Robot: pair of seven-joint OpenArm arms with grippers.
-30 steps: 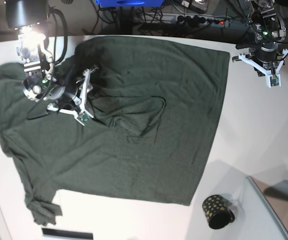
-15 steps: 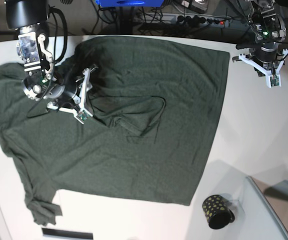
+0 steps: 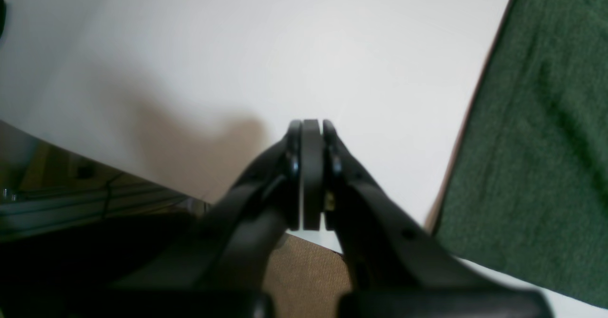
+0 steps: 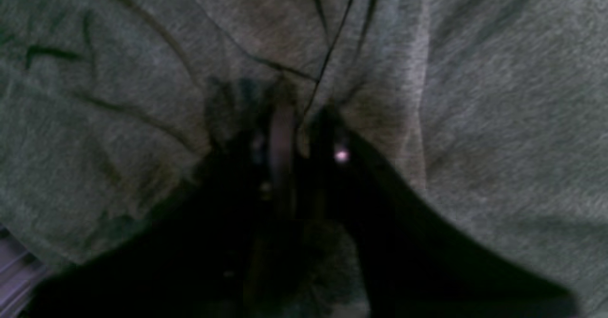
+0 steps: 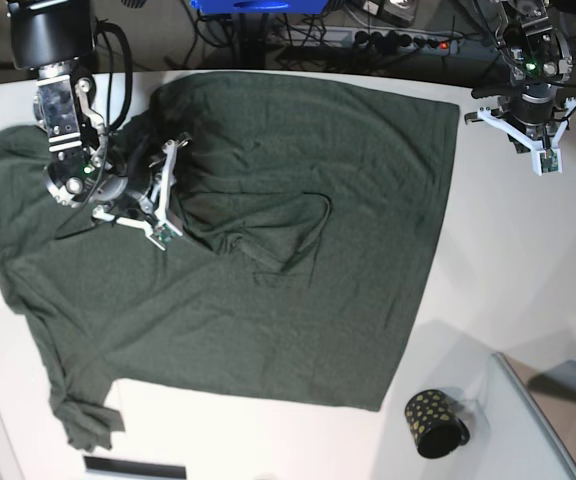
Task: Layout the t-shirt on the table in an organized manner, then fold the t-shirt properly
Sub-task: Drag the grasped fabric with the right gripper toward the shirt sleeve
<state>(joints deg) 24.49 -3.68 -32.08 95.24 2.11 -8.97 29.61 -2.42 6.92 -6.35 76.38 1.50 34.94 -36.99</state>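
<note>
Right jaws now pinched on t-shirt [image 5: 268,240] fabric; left clenched, empty; hem rightward.

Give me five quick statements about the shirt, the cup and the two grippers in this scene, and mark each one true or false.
1. The t-shirt lies spread on the table. True.
2. The left gripper is clamped on the shirt's hem. False: its jaws are shut on nothing, over bare table beside the shirt's edge.
3. The right gripper is down on the shirt, in wrinkled fabric. True.
4. The black cup sits on top of the shirt. False: it lies on the bare table, apart from the shirt's corner.
5. The shirt is already folded in half. False: it is one open layer, bunched near the middle.
</note>
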